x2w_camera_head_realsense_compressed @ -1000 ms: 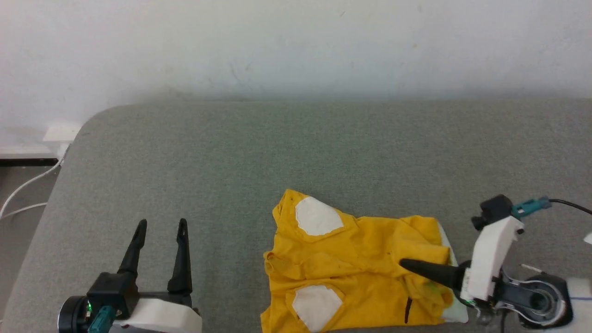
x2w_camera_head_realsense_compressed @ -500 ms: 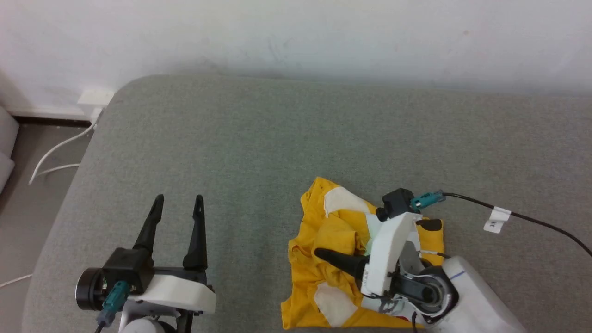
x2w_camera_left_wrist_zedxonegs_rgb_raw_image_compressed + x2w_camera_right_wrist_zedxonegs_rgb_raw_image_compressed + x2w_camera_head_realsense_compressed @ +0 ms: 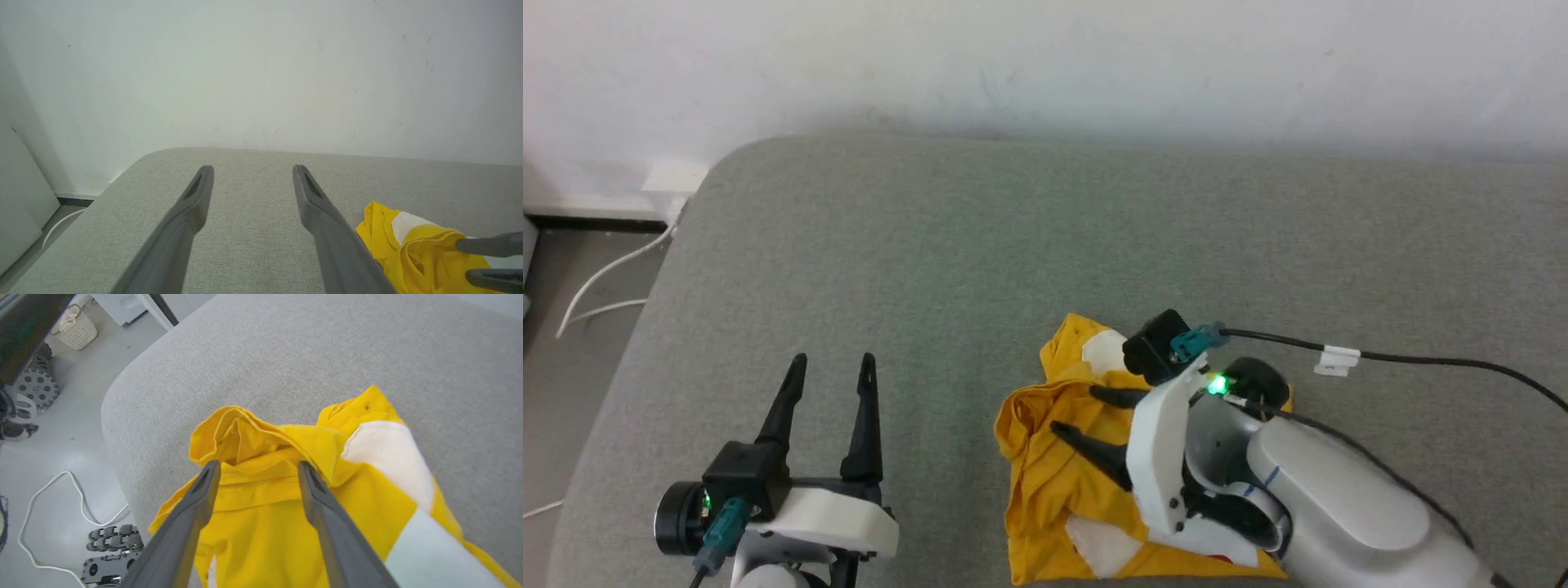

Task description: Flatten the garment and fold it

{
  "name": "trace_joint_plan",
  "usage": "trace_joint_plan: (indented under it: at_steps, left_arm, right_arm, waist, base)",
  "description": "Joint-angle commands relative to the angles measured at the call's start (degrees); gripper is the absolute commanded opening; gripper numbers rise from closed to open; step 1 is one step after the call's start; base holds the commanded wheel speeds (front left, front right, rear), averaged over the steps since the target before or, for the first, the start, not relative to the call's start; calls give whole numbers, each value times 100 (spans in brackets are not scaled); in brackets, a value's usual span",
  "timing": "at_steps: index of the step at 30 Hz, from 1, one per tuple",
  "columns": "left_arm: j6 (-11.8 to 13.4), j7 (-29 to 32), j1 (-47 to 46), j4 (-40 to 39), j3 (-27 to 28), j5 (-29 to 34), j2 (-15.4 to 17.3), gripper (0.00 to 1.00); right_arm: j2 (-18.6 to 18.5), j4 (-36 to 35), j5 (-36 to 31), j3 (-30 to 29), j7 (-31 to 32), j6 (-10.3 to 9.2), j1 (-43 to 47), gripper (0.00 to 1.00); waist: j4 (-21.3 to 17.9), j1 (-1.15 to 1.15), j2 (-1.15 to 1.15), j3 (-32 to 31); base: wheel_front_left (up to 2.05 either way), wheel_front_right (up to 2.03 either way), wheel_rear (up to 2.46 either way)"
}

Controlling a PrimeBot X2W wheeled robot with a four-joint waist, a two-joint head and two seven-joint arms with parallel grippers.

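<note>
Yellow shirt (image 3: 1045, 490) is lying partly folded at five o'clock on the grey cushion (image 3: 931, 269), its right end brought over to the left. Over it the right gripper (image 3: 1075, 410) is hovering, fingers spread, gripping nothing; the left gripper (image 3: 833, 359) is idling at seven o'clock, splayed and empty.

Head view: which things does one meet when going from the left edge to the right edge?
Thin white cable on the floor → left arm's two long dark fingers → crumpled bright yellow cotton T-shirt with white patches → small white tag on the thin black cable.
</note>
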Motion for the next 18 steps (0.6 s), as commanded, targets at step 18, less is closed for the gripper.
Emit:
trace_joint_plan:
  at_steps: [18]
  left_arm:
    - [167,-34,254,15,260,-174,169,100]
  right_arm:
    - [-605,-1920,-2730,-3236,-2459,-5,2021,100]
  waist:
    - [-691,0,0,-387]
  base:
    - [0,0,0]
